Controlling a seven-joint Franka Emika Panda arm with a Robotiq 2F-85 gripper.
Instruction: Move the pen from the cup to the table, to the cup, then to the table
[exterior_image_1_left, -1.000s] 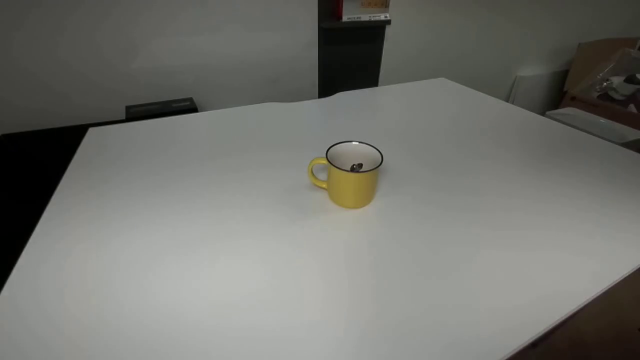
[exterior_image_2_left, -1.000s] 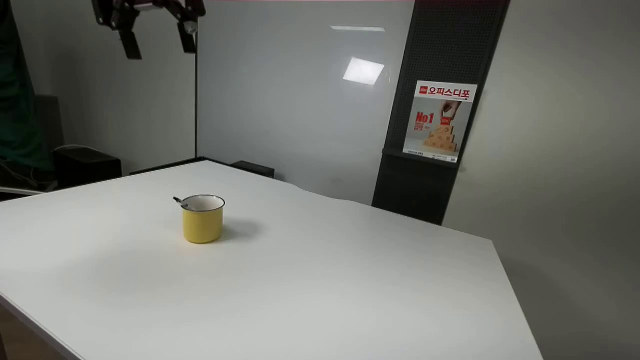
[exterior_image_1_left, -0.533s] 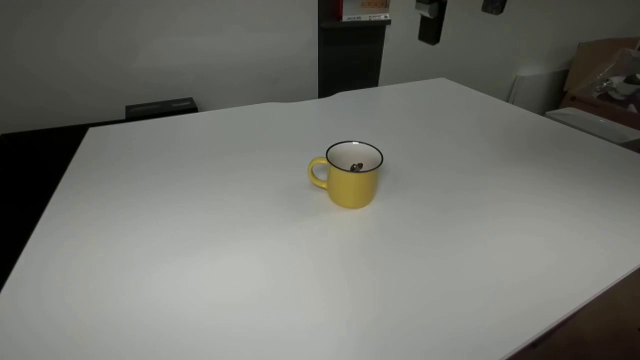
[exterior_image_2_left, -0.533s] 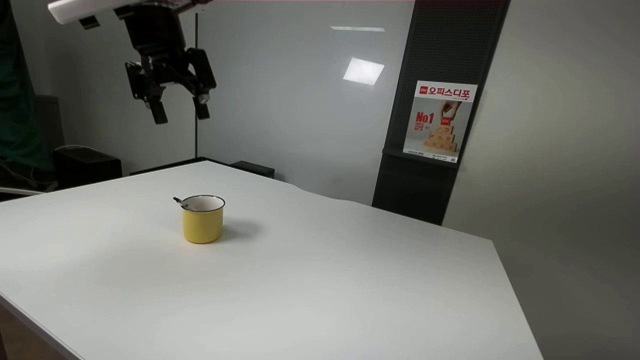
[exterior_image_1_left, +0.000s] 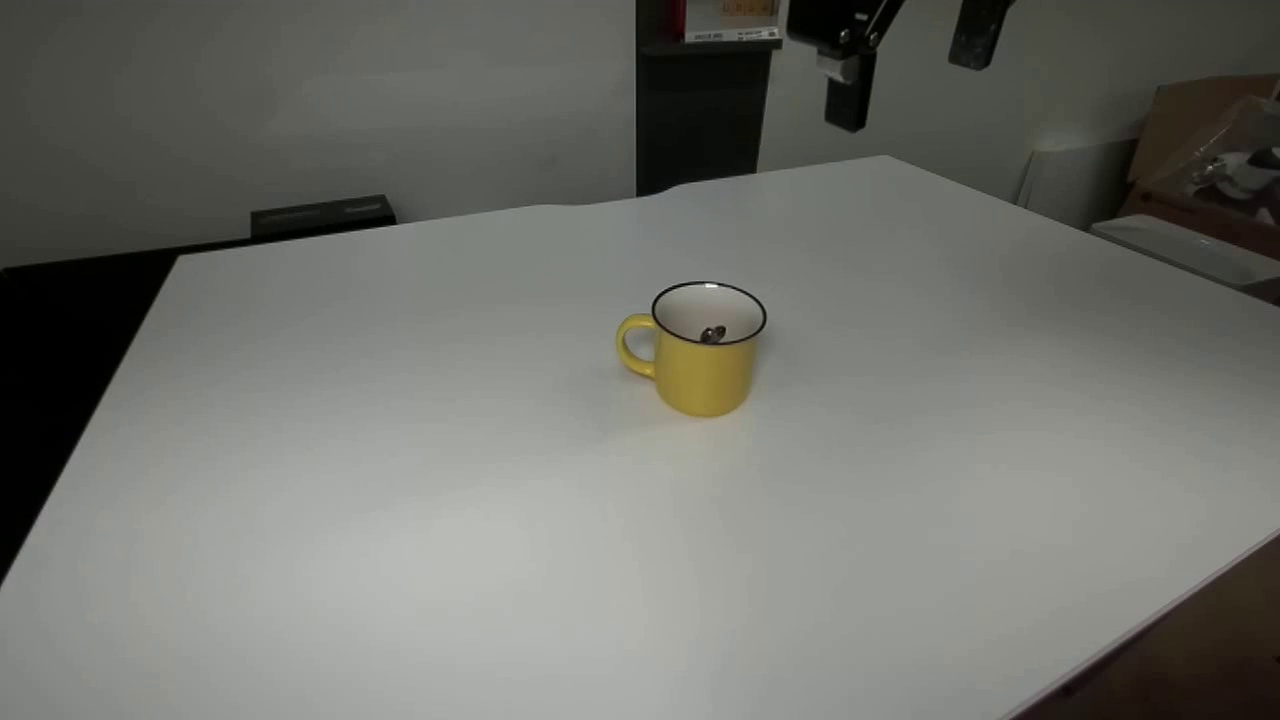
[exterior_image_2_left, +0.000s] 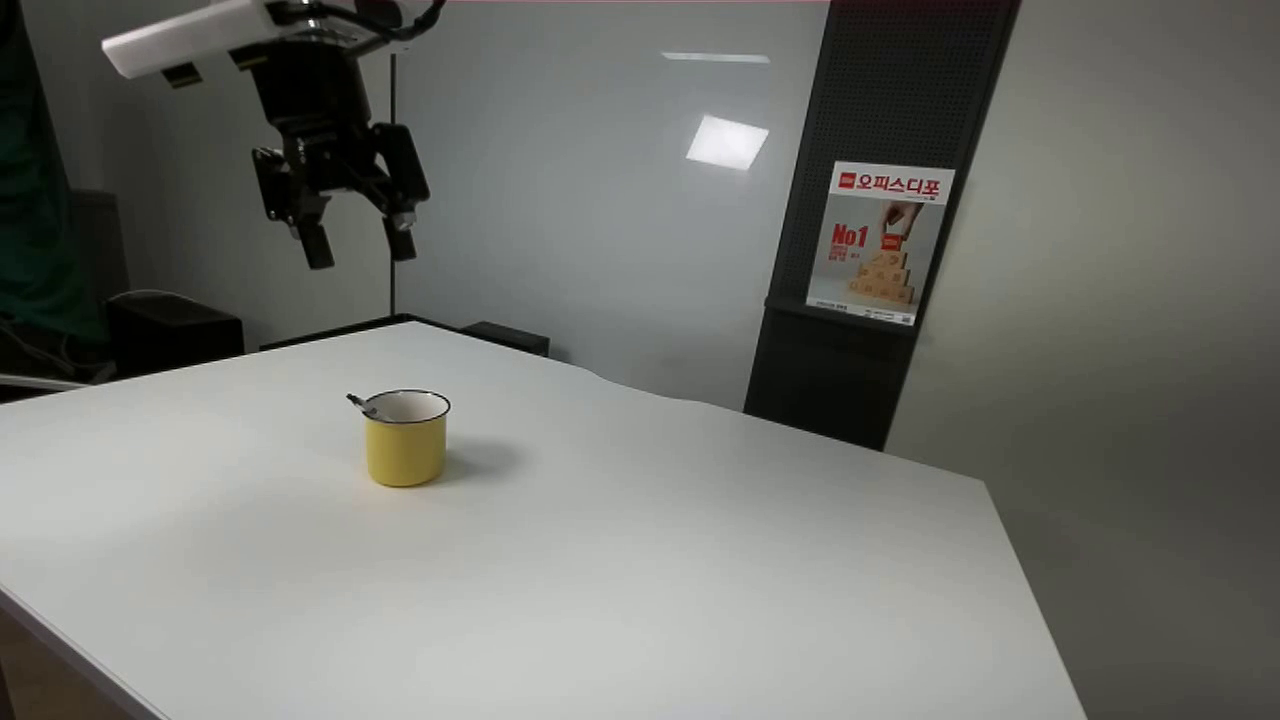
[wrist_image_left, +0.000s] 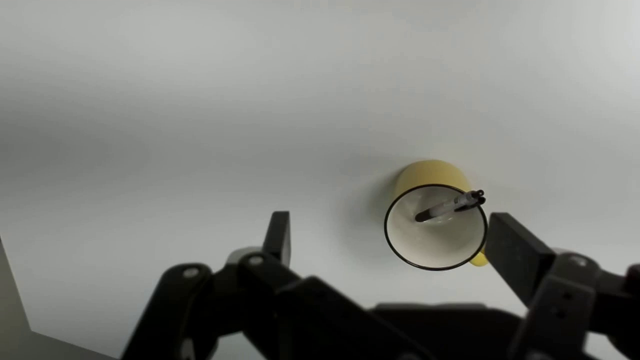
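The yellow cup with a dark rim stands upright on the white table in both exterior views; it also shows in the wrist view. The pen leans inside the cup, its dark clip end sticking out over the rim, in an exterior view and the wrist view. Only a bit of the pen shows in an exterior view. My gripper is open and empty, high above the table and the cup. In the wrist view, the cup lies toward the right finger of the gripper.
A black box stands beyond the table's far edge, near a green curtain. A dark pillar with a poster stands behind the table. A cardboard box stands off the table's side.
My gripper has come down from above, and both fingers now show in both exterior views. It has stayed open. The cup and the pen have not moved.
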